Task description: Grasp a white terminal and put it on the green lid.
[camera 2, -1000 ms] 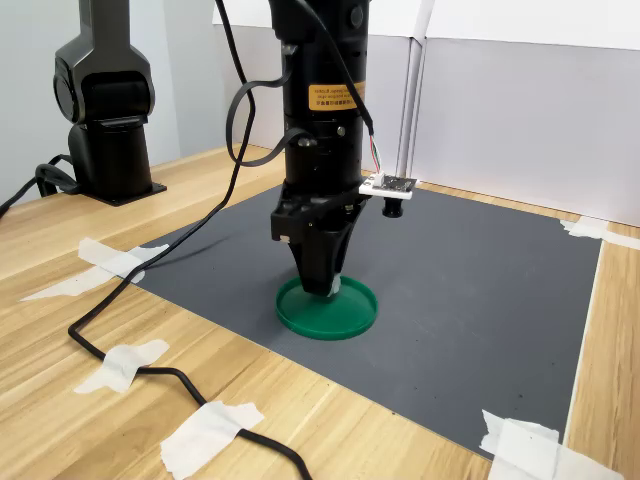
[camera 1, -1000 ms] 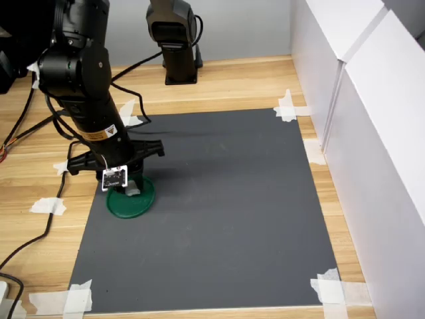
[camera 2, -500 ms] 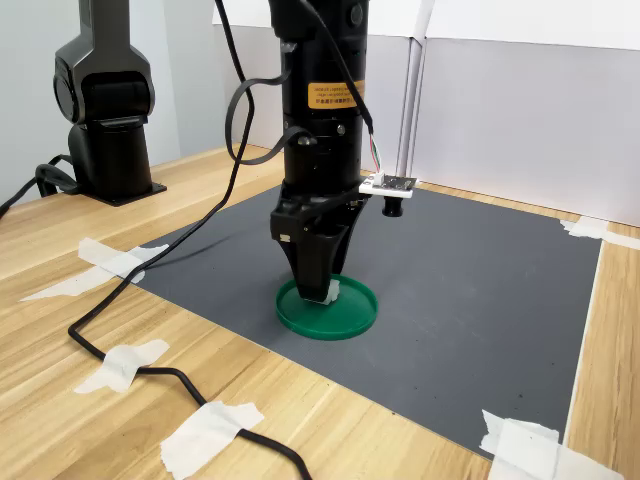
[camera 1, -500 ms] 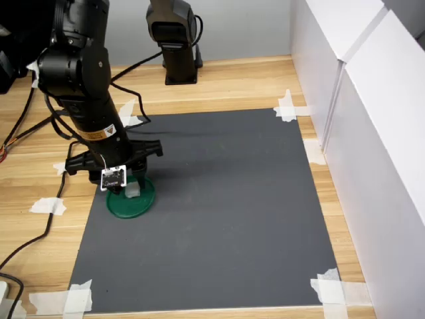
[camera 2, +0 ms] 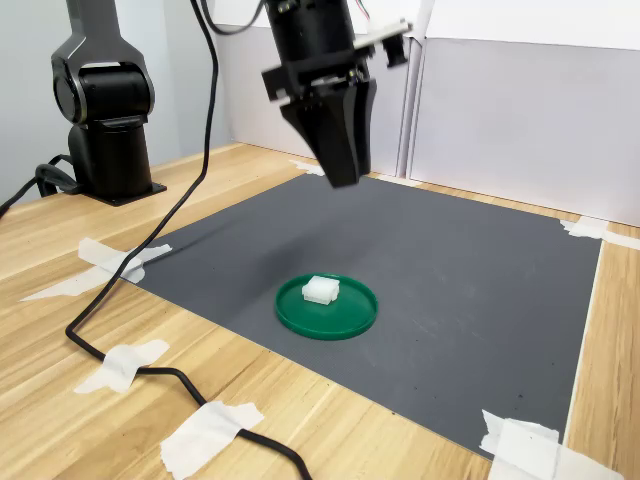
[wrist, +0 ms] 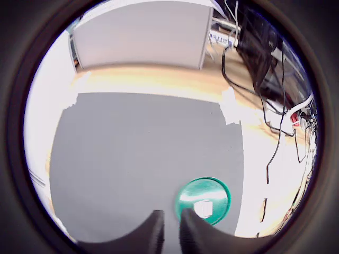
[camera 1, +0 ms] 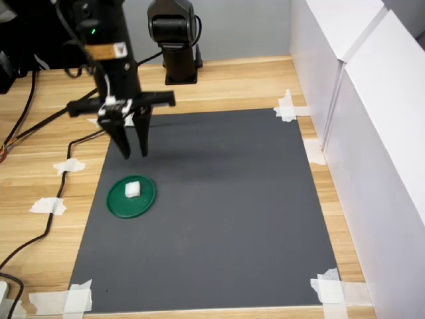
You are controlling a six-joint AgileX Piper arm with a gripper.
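The white terminal (camera 1: 133, 189) lies flat on the green lid (camera 1: 131, 197), left of centre in the first exterior view and a little toward the disc's upper side there. In the second exterior view the terminal (camera 2: 321, 290) looks slightly longer than wide, its long axis running roughly left to right across the frame; which end is which cannot be told. The lid (camera 2: 327, 306) sits on the dark grey mat (camera 2: 450, 300), near its edge. Half a second ago the gripper (camera 1: 133, 152) stood down over the lid; it has now risen clear and hangs empty above the mat, jaws narrowly parted. The terminal (wrist: 203, 209) is below it, not touching, just beside the fingertips (wrist: 186, 217) in the wrist view.
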